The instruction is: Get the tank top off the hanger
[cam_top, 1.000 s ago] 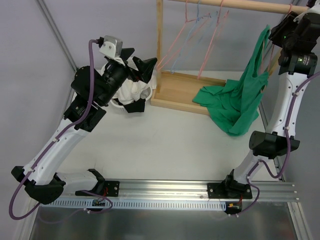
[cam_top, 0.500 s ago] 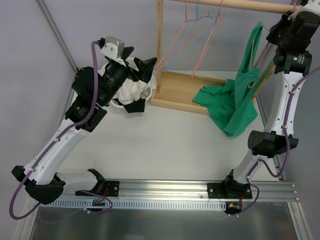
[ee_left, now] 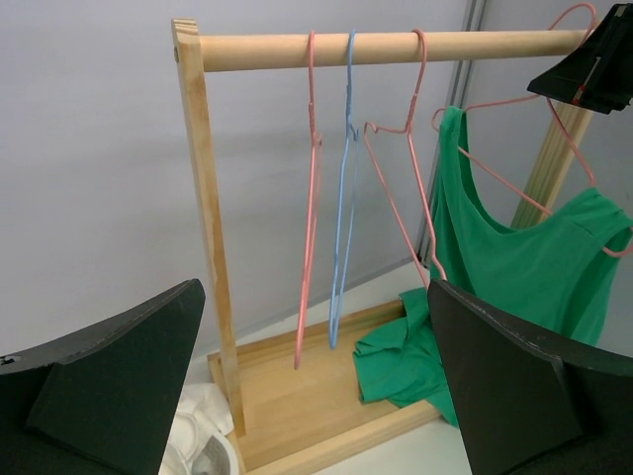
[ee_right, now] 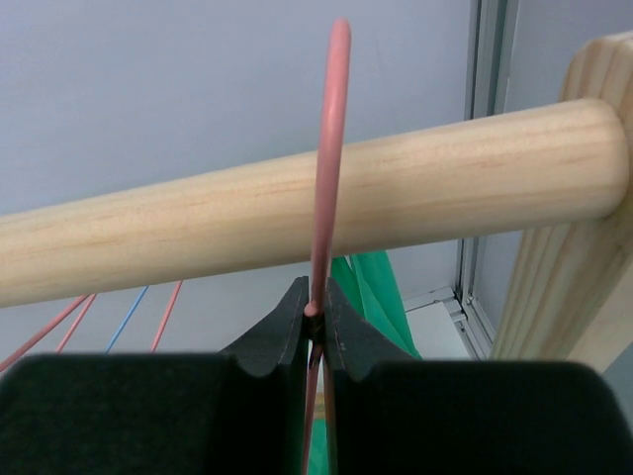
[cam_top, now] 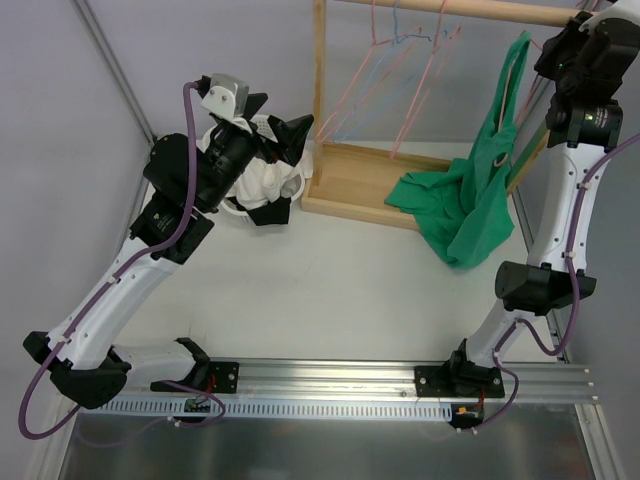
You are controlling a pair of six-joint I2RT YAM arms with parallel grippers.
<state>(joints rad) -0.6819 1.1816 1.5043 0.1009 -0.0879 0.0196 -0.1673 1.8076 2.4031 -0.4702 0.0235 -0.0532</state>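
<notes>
White tabletop (cam_top: 300, 290), grey wall, right gripper (ee_right: 316, 309) jaws pinching pink hanger (ee_right: 332, 148) neck below wooden rail (ee_right: 198, 228), green tank top (cam_top: 480, 200) hanging from it, left gripper (ee_left: 314, 289) jaws spread wide

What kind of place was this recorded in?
Probably a lab test bench: robot arms bolted to a metal rail, and a small wooden rack with wire hangers on a white table.
</notes>
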